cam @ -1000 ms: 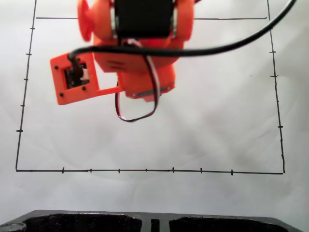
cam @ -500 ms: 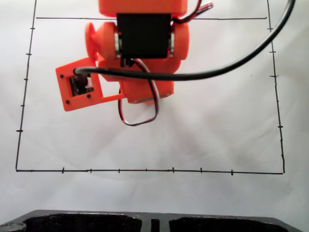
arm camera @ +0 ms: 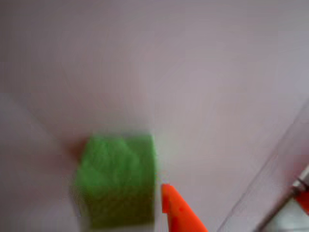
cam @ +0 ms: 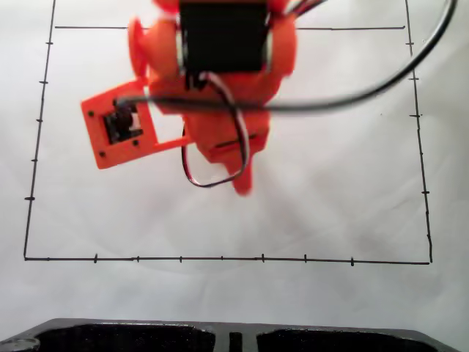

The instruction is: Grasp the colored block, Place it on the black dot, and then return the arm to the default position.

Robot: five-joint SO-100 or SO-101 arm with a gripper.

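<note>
Wrist view, blurred by motion: green block (arm camera: 117, 181) lies on the white paper (arm camera: 193, 72), low and left of centre in that view. Orange tip of one claw finger (arm camera: 176, 208) stands just beside the block's right face, a thin pale gap between them, so apart or barely touching; cannot settle which. The other finger is out of frame, so whether the claw is open or closed cannot be told. It does not read as gripping the block.

Key relation: block sits to the left of the visible finger, in the wrist view. Judgement: that finger looks to have just let go of the right face, with the block set down; the block appears roughly square-on, no clear long axis.

Fixed view: arm (cam: 220, 88) hangs over the upper middle of the ruled rectangle (cam: 220, 259), pointed finger tip (cam: 244, 180) aimed down at the paper. Block is hidden under the arm here. Black dot not seen
</note>
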